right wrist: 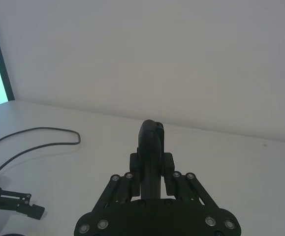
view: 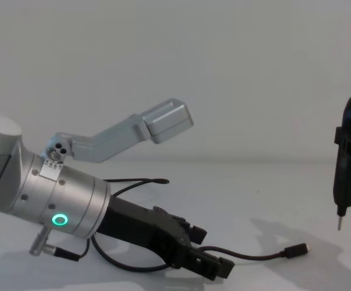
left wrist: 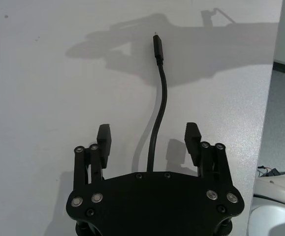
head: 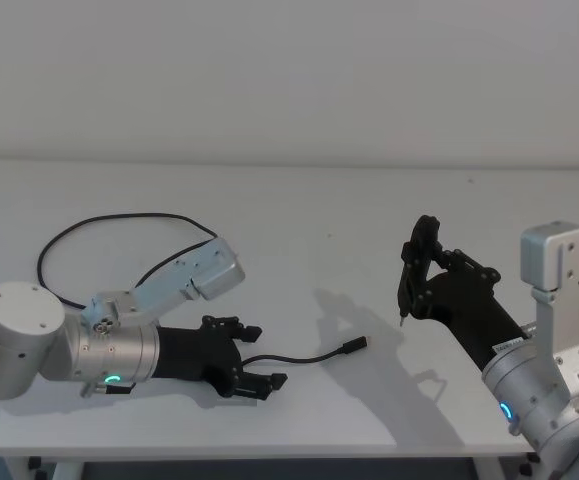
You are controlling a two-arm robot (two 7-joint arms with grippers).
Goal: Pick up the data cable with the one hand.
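1. Head view: the left gripper (head: 261, 357) is held low with its fingers spread, and the data cable (head: 309, 358) runs out from between them.
2. Left wrist view: the cable is centred between the fingers (left wrist: 104, 137) and touched by neither.
3. Right wrist view: the right gripper (right wrist: 152, 160) is parked, clamped on a black pin-tipped tool (right wrist: 151, 132).
4. Chest view: the plug (view: 296, 250) lies beyond the fingertips. The step is judged pre-grasp. Closing on the cable, then lifting, is required next.

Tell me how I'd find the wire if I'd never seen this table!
Look at the big white table, then at the left gripper, the black claw on the fat silver arm with a green light. The data cable is the thin black cord running out between its open fingers to a little plug. Nothing else there is long, thin and bendy.
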